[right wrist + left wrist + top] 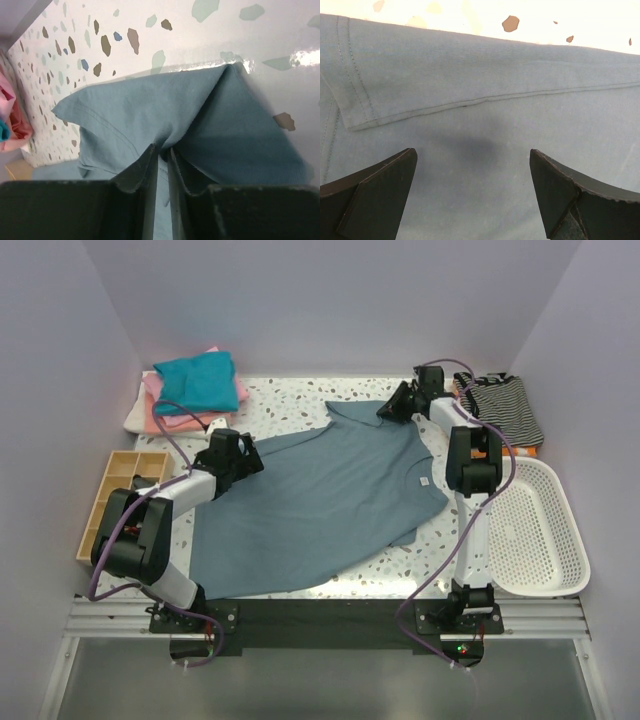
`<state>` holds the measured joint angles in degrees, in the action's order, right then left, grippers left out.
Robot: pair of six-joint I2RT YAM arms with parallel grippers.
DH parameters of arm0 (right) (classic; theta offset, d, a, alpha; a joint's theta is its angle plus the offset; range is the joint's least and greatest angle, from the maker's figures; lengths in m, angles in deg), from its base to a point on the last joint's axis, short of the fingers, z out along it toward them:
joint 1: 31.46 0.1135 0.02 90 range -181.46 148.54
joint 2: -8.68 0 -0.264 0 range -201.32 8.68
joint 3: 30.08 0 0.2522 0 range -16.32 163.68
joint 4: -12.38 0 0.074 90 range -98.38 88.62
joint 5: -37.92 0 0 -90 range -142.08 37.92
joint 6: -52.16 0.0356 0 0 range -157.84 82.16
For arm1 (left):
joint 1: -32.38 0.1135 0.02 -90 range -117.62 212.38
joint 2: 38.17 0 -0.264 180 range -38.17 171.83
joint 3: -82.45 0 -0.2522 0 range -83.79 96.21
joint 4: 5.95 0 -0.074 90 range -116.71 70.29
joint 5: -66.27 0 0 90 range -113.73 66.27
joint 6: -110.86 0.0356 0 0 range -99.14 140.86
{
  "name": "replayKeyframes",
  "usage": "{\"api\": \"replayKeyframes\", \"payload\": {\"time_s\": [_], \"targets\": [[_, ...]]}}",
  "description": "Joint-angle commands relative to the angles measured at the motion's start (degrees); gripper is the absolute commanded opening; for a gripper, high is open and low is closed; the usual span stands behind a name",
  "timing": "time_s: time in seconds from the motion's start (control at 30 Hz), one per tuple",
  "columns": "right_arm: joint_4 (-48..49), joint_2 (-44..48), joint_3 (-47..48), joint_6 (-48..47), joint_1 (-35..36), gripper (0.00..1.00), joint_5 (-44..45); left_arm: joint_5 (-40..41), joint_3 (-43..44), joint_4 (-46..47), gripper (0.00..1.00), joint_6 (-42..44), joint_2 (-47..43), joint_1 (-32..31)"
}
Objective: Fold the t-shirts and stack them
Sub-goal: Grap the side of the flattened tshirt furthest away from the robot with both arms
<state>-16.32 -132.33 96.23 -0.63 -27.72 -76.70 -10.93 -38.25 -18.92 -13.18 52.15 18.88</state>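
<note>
Speckled table (300, 405), one spread blue t-shirt (320, 500)

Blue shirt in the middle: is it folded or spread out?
Spread out: the blue shirt lies flat and unfolded; only its far sleeve is bunched where the right gripper pinches it.

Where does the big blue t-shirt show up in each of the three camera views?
Top external: the blue t-shirt lies spread across the middle of the table.
Left wrist: the blue t-shirt fills most of the frame beyond the open left fingers, with its bottom hem at upper left.
Right wrist: the blue t-shirt rises in a peaked fold at centre, pinched between the right fingers.
Shared landmark: the speckled tabletop beyond the shirt.
</note>
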Motion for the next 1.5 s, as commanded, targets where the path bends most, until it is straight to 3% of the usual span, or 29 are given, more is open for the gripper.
{"api": "replayKeyframes", "payload": {"time_s": [0.0,0.1,0.23,0.3,0.37,0.47,0.5,0.57,0.63,0.67,0.7,0.77,0.8,1.1,1.47], "targets": [[1.5,-1.0,4.1,-0.1,0.3,0.13,-2.4,0.4,1.6,2.7,0.99,-0.9,-0.8,0.6],[1.3,-1.0,4.3,-0.3,0.3,0.01,-2.3,0.4,1.6,2.6,0.97,-0.9,-0.7,0.6],[1.2,0.2,3.4,-1.1,0.3,0.00,-1.6,0.6,1.4,2.7,0.93,-0.8,-0.9,0.6],[1.7,1.2,2.4,-1.4,0.3,0.00,-1.1,0.7,1.4,2.8,0.76,-0.4,-1.2,0.7],[1.6,1.7,2.4,-1.9,0.2,0.00,-1.2,0.7,1.3,3.1,0.68,-0.1,-1.3,0.7],[3.2,3.0,0.5,-2.0,0.3,0.00,-2.2,0.7,1.3,2.8,0.41,0.1,-1.5,0.7],[3.8,4.2,-0.1,-2.0,0.3,0.00,-2.1,0.8,1.2,2.8,0.25,0.0,-1.6,0.8],[4.5,5.4,-1.7,-2.2,0.4,0.00,-2.2,1.2,1.3,2.5,0.17,0.2,-1.6,0.8],[4.3,7.0,-2.3,-2.8,0.3,0.00,-2.3,1.3,1.4,2.1,0.20,0.2,-1.8,0.9],[4.0,7.4,-2.5,-3.0,0.2,0.00,-2.4,1.6,1.3,1.9,0.31,0.3,-1.8,0.9],[3.8,7.7,-2.5,-3.1,0.2,0.00,-2.4,1.8,1.3,1.8,0.53,0.4,-1.8,0.9],[3.5,8.4,-2.9,-3.5,0.3,0.00,-2.7,3.1,1.2,1.2,0.70,-0.1,-1.8,1.0],[3.3,8.6,-3.0,-3.5,0.3,0.00,-2.9,3.8,1.3,0.7,0.74,-0.4,-1.6,1.1],[3.6,15.5,-8.5,-4.9,0.3,0.00,-3.9,8.0,1.5,3.1,0.75,-2.3,2.5,5.6],[4.5,19.5,-14.1,-5.6,0.2,0.00,-4.4,5.4,1.7,6.0,0.75,-2.8,5.6,11.8]]}}
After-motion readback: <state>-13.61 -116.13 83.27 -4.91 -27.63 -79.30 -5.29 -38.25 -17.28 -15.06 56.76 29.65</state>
